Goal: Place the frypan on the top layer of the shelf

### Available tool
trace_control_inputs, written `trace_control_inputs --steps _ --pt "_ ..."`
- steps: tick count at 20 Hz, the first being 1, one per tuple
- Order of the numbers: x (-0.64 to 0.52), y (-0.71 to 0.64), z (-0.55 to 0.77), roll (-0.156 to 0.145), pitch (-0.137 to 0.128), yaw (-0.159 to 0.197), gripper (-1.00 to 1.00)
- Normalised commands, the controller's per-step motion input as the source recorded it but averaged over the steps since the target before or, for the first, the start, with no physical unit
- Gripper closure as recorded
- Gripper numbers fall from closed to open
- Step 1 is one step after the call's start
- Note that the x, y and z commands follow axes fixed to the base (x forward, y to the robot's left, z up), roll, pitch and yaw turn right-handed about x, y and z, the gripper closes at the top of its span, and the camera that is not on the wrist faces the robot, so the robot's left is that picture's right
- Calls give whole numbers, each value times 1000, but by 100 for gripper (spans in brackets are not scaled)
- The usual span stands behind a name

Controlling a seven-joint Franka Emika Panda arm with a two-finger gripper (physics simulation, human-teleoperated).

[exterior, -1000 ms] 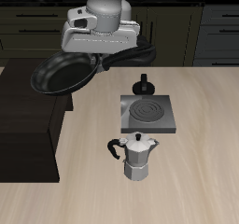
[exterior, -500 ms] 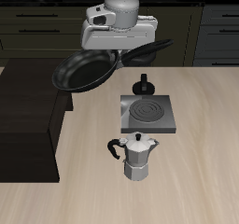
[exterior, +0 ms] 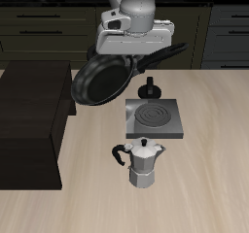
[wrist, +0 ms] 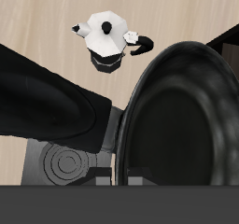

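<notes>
The frypan (exterior: 101, 80), round and glossy black, hangs in the air, steeply tilted with its inside facing the camera. My gripper (exterior: 136, 50) is shut on its rim beside the long handle (exterior: 160, 54) and holds it above the table's back part, beside the shelf's edge. The shelf (exterior: 31, 120) is the big, almost black box with a flat top; nothing lies on the top. In the wrist view the frypan (wrist: 182, 116) fills most of the frame, with its handle (wrist: 47, 102) running across, and a corner of the shelf (wrist: 230, 36) shows beyond the rim.
A grey square burner plate (exterior: 151, 119) with a spiral coil lies under the pan's side. A small black knobbed stand (exterior: 149, 88) stands behind it. A silver moka pot (exterior: 143, 163) stands nearer the front edge; it also shows in the wrist view (wrist: 107, 41). Dark cabinets (exterior: 39, 28) line the back.
My gripper has carried the frypan sideways from above the shelf's edge toward the burner plate. The pan was already tilted and has tipped somewhat further.
</notes>
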Motion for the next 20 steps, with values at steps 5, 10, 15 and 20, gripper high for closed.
trace_control_inputs --steps 5,10,15,20 --pt "-5 233 -229 31 33 -28 100" --pt "-3 168 -238 34 24 -8 100" --pt "35 38 -124 -4 7 -21 100" --pt "82 -76 -203 -60 -12 80 100"
